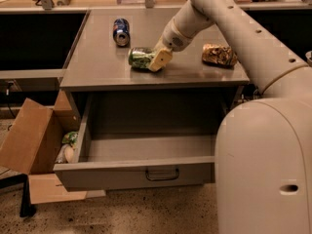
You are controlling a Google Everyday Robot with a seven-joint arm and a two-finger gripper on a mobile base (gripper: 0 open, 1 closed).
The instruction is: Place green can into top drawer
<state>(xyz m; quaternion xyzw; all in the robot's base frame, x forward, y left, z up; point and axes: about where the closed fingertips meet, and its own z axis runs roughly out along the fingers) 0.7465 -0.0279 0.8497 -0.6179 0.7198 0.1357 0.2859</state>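
Gripper (pixel 159 60) sits at the right end of the green can (pixel 140 57), which lies on its side on the cabinet top (pixel 97 67). Can't tell if it's clamped. Top drawer (pixel 131 172) stands open below. Risk: shallow end hold, and the round can rolls or slips out mid-lift.
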